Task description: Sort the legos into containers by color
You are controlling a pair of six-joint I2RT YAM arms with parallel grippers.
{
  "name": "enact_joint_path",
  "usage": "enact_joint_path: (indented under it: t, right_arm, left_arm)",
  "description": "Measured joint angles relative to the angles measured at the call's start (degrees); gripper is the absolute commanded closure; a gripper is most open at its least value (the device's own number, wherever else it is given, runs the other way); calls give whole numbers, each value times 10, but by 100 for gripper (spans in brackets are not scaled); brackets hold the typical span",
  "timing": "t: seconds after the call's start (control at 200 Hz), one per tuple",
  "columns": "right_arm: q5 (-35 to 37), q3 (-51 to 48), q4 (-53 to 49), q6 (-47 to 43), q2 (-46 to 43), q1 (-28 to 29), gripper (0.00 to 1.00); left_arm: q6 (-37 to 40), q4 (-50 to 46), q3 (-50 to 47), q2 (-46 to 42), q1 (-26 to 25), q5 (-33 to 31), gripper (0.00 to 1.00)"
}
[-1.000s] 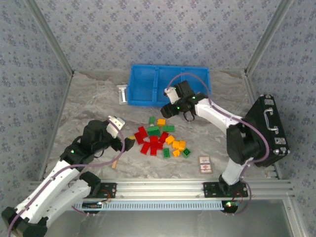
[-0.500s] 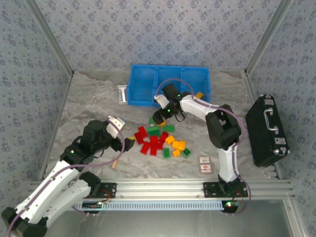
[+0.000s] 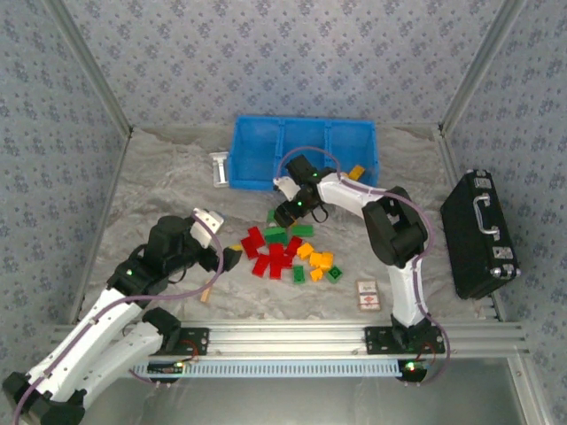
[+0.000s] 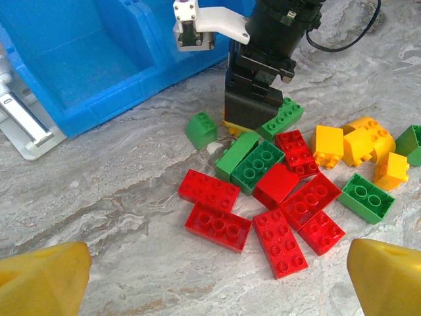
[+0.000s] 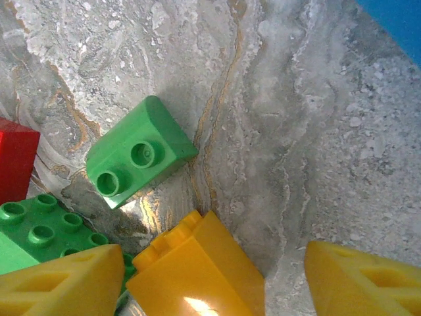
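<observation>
Legos (image 3: 288,252): right pincer (image 5: 210,263) has dropped to their 12 o'clock edge, astride a yellow brick (image 5: 197,283), grip unclear. Left pincer (image 4: 217,276) gapes. Seven red, six green.

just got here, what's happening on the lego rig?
The right gripper is down at the far edge of the pile, open around a yellow brick. The left gripper hangs open beside the pile. One yellow lego lies in the blue bin's right compartment; the rest are on the table.

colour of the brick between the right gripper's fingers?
Yellow-orange brick; it shows best in the right wrist view.
</observation>
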Motion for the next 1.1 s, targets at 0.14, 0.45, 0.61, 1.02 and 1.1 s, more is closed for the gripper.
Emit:
enact_joint_path:
  t: [0.14,0.45,0.61,1.02,1.1]
  right_arm:
    - [4,0,-2,3,3,3,39]
    - [13,0,-2,5,4,3,64]
    - [16,-2,1,4,4,2,70]
    - [13,-55,-33,34,-139,-88,72]
    - [17,-53,-35,40,-186,-116,72]
  left_arm:
    - [0,0,0,-1,0,-1,0]
    - [2,-2,0,-7,0,-4,0]
    - [4,-2,0,-8,0,-4,0]
    - [6,-5,0,-10,0,-13,0]
    - [6,-5,0,-6,0,-15,0]
